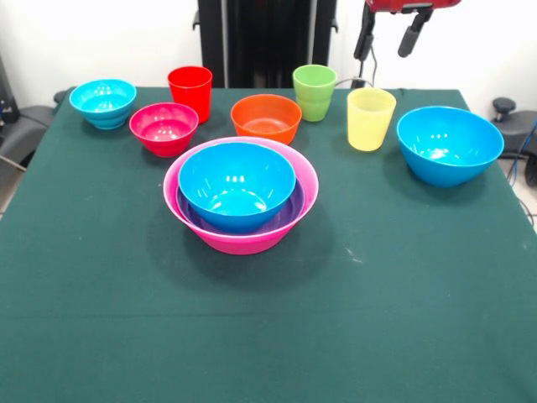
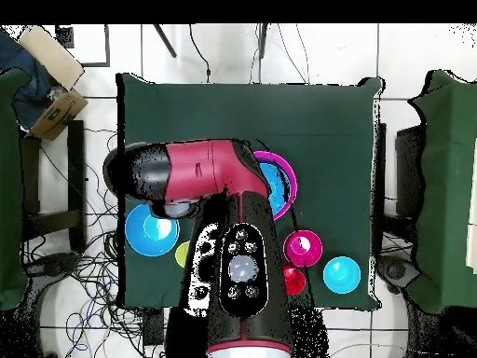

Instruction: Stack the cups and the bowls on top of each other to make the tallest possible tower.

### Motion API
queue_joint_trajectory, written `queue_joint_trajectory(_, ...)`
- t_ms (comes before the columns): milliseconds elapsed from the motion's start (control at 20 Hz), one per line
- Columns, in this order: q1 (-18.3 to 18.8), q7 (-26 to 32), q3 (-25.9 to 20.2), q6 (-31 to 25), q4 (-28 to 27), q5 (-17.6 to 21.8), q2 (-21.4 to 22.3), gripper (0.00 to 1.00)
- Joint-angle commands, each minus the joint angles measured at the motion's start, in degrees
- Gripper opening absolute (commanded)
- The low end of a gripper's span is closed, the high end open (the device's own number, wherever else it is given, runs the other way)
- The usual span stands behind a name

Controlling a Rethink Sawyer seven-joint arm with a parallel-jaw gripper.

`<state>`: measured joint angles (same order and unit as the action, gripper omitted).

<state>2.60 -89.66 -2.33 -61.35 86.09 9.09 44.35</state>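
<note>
Pink, purple and blue bowls already nest at the centre of the front view, the pink bowl [image 1: 241, 238] outermost, the purple bowl [image 1: 289, 214] showing as a rim inside it and a blue bowl [image 1: 237, 184] on top; this tower [image 1: 241, 201] is three deep; the gripper [image 1: 390, 35] hangs at the upper right of the frame, its two dark fingers spread apart and holding nothing, above the yellow cup [image 1: 370, 118] and the second blue bowl [image 1: 449, 144]. Across the upper part of the frame, from the left, stand the cyan bowl [image 1: 103, 102], magenta bowl [image 1: 164, 128], red cup [image 1: 190, 91], orange bowl [image 1: 266, 117] and green cup [image 1: 315, 91], all apart on the green cloth [image 1: 268, 319].

Risks, as I judge them: glossy tapered walls may slip from a pinch; the yellow cup stands close beside the blue bowl, so a descent could knock either; a cup placed off-centre on the curved bowl could tip; in the overhead view the arm [image 2: 200, 172] hides most of the tower, so alignment is hard to check.
</note>
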Motion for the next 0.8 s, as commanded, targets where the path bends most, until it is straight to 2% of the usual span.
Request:
queue_joint_trajectory(50, -2.65, -9.28, -0.67, 0.01, 0.6, 1.82, -4.45, 1.0)
queue_joint_trajectory(800, -6.75, -9.39, 2.09, -0.55, -0.75, 1.86, -5.26, 1.0)
